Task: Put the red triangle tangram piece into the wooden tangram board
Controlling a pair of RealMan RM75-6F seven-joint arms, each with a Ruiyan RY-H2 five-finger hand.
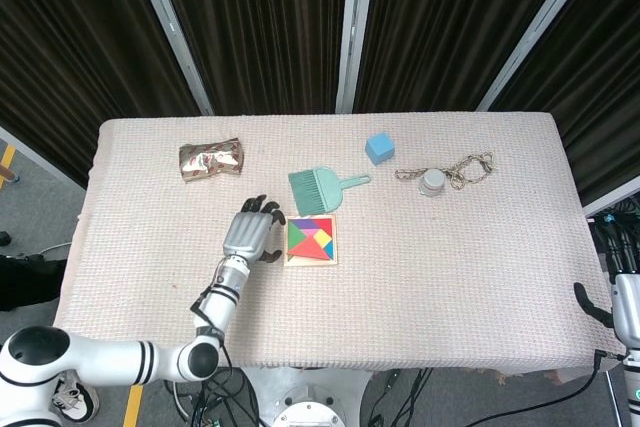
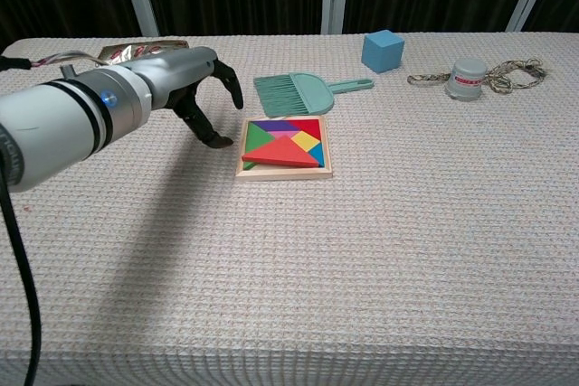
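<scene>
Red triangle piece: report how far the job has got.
Not done yet: the red triangle piece lies tilted on the wooden tangram board among the other colours. In hand: nothing; the left robot hand hovers empty beside the board. Left: to fit the red triangle piece flat into its place.

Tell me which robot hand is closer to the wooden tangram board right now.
Left. The left robot hand hovers just off the wooden tangram board on its left side, holding nothing. The right robot hand sits far off at the table's right edge.
</scene>
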